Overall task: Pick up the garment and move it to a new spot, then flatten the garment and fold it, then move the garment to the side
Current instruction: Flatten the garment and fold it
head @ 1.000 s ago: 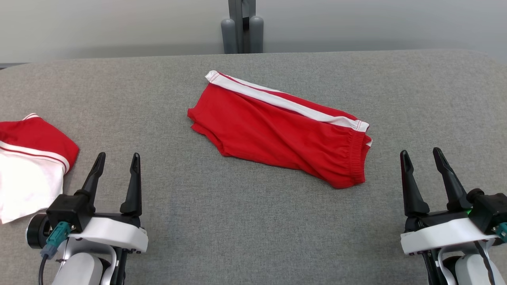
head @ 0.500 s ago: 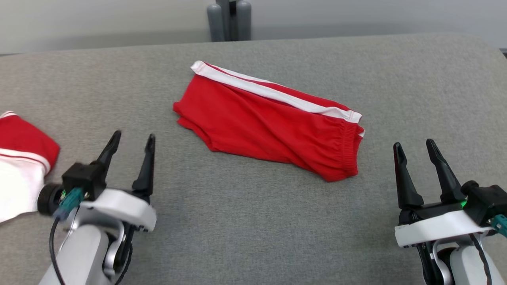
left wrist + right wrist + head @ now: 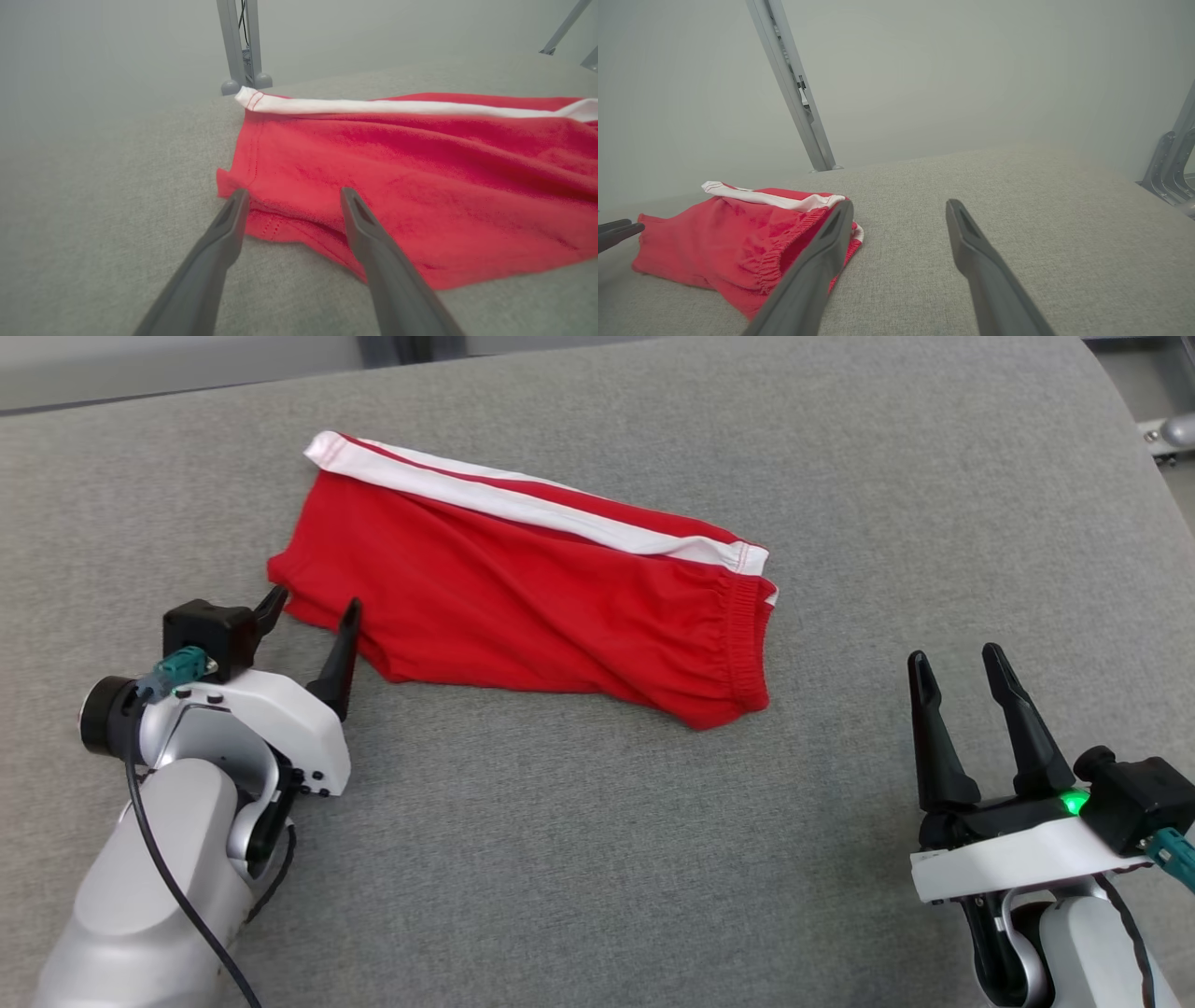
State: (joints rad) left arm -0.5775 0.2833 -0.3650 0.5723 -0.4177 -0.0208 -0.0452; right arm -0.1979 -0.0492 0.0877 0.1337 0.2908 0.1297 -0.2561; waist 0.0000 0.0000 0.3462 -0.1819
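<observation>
Shorts (image 3: 523, 597), red with white stripe: one. Grippers: two, left gripper (image 3: 316, 598) and right gripper (image 3: 955, 653). Fingers (image 3: 936, 747): two each, four total. Grey table (image 3: 560, 859): one.

From where I stand, the left gripper (image 3: 316, 599) is at the leg-hem corner of the red shorts (image 3: 523, 588). Its two dark fingers are spread wide with nothing between them, one tip at the corner and the other over the cloth's near edge. Its white wrist (image 3: 252, 728) and pale forearm (image 3: 140, 887) slant towards that corner. The right gripper (image 3: 955, 654) is well apart from the shorts, off past the waistband end. Its fingers are also spread and empty.
</observation>
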